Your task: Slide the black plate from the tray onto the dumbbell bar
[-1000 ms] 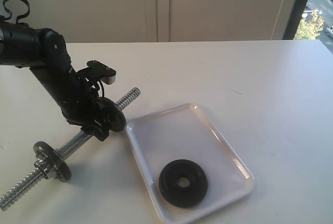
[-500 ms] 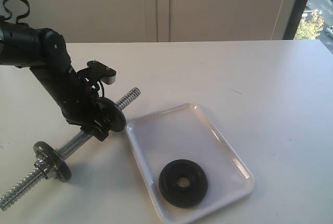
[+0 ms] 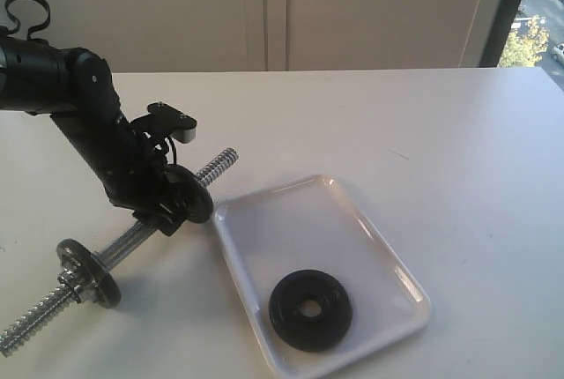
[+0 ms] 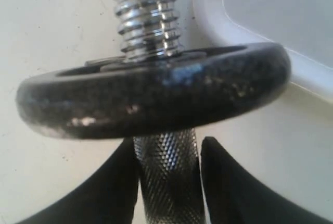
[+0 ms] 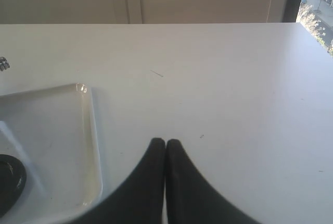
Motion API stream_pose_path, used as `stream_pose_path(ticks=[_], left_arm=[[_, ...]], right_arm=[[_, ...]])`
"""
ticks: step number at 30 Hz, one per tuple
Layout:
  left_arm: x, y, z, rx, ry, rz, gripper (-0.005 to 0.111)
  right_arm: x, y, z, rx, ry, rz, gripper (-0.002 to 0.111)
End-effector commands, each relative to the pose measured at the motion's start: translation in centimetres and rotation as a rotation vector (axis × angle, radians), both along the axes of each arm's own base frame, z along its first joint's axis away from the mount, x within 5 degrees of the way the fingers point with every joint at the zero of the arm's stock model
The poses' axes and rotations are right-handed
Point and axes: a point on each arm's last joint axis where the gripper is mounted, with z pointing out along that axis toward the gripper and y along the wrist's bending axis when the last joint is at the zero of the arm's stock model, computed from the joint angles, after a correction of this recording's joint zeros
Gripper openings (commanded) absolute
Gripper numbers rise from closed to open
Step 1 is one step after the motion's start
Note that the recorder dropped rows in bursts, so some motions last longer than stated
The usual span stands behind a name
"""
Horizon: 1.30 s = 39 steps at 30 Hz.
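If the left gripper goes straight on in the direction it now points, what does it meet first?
Probably the knurled handle of the dumbbell bar: the left gripper straddles the bar just behind the worn dark disc, though depth is unclear.

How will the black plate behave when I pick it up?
The black plate looks like solid cast metal, so probably heavy and rigid. Lying flat on the glossy tray, it may skid when nudged; on edge it could roll.
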Motion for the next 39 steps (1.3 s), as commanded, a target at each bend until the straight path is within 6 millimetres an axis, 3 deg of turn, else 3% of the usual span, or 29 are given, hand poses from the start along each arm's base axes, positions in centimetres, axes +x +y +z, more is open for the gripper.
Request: stream_pose_path(ticks=[1, 6, 13, 22, 25, 28, 39], left_arm=[[-0.4, -0.2, -0.3, -0.004, 0.035, 0.003, 0.042], [-0.7, 0.0, -1.0, 0.000, 0.042, 0.009, 0.041], [-0.6, -0.2, -1.0, -0.025, 0.024, 0.030, 0.013], [-0.5, -0.2, -0.9, -0.030, 0.015, 0.033, 0.023], [-0.5, -0.2, -0.9, -0.032, 0.020, 0.048, 0.017], [-0.6, -0.2, -0.8, -0.030, 0.019, 0.046, 0.001], [-1.0, 0.0, 1.7, -0.057, -0.028, 0.051, 0.000]], right_arm=[[0.0, 0.0, 0.0, 0.002, -0.009, 0.000, 0.000], [0.0, 0.0, 0.0, 0.002, -0.009, 0.000, 0.000], [0.0, 0.0, 0.0, 0.002, -0.009, 0.000, 0.000], [0.0, 0.0, 0.0, 0.002, -0.009, 0.000, 0.000], [0.0, 0.0, 0.0, 0.002, -0.009, 0.000, 0.000], [0.0, 0.0, 0.0, 0.002, -0.009, 0.000, 0.000], [0.0, 0.0, 0.0, 0.002, -0.009, 0.000, 0.000]])
